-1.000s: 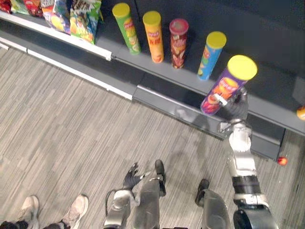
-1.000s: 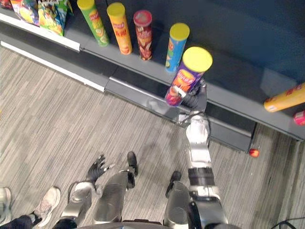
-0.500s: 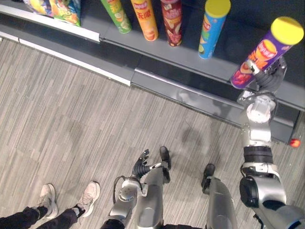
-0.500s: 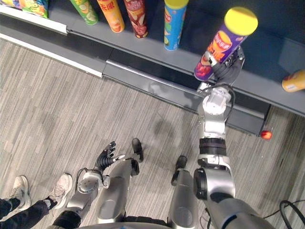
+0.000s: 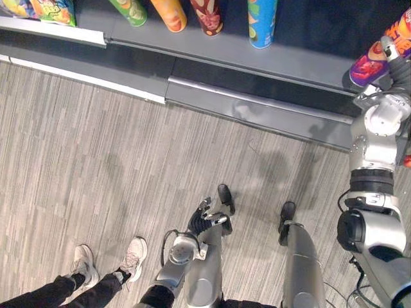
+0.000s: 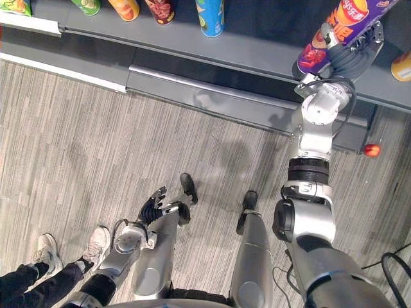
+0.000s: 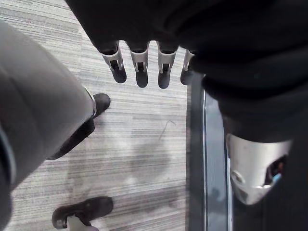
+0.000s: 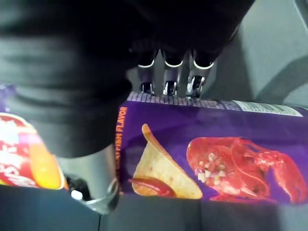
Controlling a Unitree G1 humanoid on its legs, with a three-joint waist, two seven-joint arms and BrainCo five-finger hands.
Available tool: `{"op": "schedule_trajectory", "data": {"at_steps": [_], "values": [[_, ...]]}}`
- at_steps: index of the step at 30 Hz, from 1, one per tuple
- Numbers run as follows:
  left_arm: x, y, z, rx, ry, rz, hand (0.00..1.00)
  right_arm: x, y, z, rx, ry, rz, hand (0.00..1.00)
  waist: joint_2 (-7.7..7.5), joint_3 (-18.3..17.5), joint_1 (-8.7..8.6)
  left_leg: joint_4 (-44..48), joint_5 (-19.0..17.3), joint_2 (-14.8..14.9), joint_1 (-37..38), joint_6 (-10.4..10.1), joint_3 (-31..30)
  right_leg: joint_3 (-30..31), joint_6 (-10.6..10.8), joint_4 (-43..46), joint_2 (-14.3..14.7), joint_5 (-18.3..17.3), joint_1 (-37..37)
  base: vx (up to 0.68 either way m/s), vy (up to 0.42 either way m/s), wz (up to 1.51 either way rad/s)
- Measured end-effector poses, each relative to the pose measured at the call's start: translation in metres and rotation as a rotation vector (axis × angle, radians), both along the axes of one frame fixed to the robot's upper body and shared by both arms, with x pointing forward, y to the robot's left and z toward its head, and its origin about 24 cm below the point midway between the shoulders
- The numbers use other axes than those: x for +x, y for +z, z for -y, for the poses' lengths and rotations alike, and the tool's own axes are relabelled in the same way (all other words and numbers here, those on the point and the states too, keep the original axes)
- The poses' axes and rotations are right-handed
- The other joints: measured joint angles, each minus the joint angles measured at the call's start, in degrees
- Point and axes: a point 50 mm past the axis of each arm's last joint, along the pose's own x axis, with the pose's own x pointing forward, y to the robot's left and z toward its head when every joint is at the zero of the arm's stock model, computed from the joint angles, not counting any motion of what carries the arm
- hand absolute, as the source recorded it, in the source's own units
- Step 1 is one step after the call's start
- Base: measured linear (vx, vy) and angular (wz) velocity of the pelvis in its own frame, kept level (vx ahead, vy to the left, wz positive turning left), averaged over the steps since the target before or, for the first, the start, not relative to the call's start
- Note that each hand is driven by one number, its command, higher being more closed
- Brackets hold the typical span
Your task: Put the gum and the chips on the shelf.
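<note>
Purple cardboard chips can [image 6: 340,29] with the lobster print is held tilted in the right hand [image 6: 352,56], with fingers [image 8: 166,72] curled over its body and the thumb closed across its near side. Its base is brought to the far right end of the long grey metal shelf [image 6: 257,48]. Whether the base is already seated can't be told, since the contact is hidden. Left hand [image 6: 154,204] is hung low beside the legs, fingers [image 7: 139,65] relaxed, nothing carried. Gum is not identified. A small red round thing [image 6: 371,150] is seen on the grey striped carpet [image 6: 96,128] below the shelf end; possibly the gum, but too small to tell.

Risks, as judged:
- Can is leaned, not upright. If released like this, it is likely to be tipped and rolled off the front lip.
- An orange tube [image 6: 403,66] stands upright on the shelf near it and could be knocked when the can is straightened or the hand is drawn out.
- Base looks close to the front edge, so deeper placement is advised.

Versus one second earlier:
- The whole view is shifted, so camera motion is assumed. The upright blue can [image 6: 210,13] and its neighbours are pushed to the top edge for that reason only.
- Real change: the chips can was carried just beside the blue can and is now well apart from it, further right and lower toward the shelf.
- Grip is unchanged, and the left hand is unchanged.
</note>
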Motion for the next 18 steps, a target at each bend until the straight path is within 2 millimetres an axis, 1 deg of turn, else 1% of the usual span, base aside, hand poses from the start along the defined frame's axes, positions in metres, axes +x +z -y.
{"op": "schedule_trajectory", "data": {"at_steps": [2,4,6,10,14,18], "values": [[0.002,0.003,0.003,-0.004,-0.006,0.014,0.0,-0.001,0.002,-0.001,-0.004,0.002,0.01,1.0,0.03,-0.02,-0.01,-0.13,0.15,-0.02,-0.13,-0.01,0.18,0.05,-0.08,0.56,-0.5,-0.08,-0.56,0.02,-0.032,-0.02],[0.006,0.011,0.007,-0.02,-0.01,0.051,0.0,-0.009,0.015,-0.004,-0.02,0.004,0.075,1.0,0.15,-0.1,-0.04,-1.06,1.0,-0.35,-1.09,0.12,0.21,0.01,-0.1,0.83,-0.76,-0.09,-1.96,0.01,-0.023,0.05],[0.008,0.014,0.011,-0.031,-0.003,0.063,0.0,-0.013,0.021,-0.005,-0.027,0.004,0.108,1.0,0.15,-0.1,-0.05,-1.67,1.61,-0.64,-1.4,0.19,0.26,-0.01,-0.1,1.47,-1.06,-0.09,-2.82,0.02,-0.036,0.05],[0.01,0.019,0.016,-0.055,0.009,0.084,0.0,-0.015,0.026,-0.011,-0.051,0.02,0.126,1.0,0.18,-0.13,-0.04,-3.26,2.72,-1.0,-1.44,0.12,0.02,-0.84,-0.18,1.75,-1.46,-0.14,-3.33,0.03,-0.044,0.07],[0.013,0.024,0.015,-0.065,0.022,0.107,0.0,-0.016,0.033,-0.018,-0.074,0.039,0.152,1.0,0.23,-0.17,-0.03,-5.11,4.13,-1.72,-1.69,0.23,0.01,-1.25,-0.36,2.5,-2.13,-0.27,-4.46,0.03,-0.045,0.09],[0.014,0.028,0.014,-0.072,0.03,0.124,0.0,-0.017,0.048,-0.024,-0.087,0.054,0.189,1.0,0.25,-0.2,0.04,-5.96,5.07,-1.97,-2.44,0.3,-0.19,-1.97,-0.37,3.21,-2.52,-0.28,-5.55,0.04,-0.055,0.1]]}}
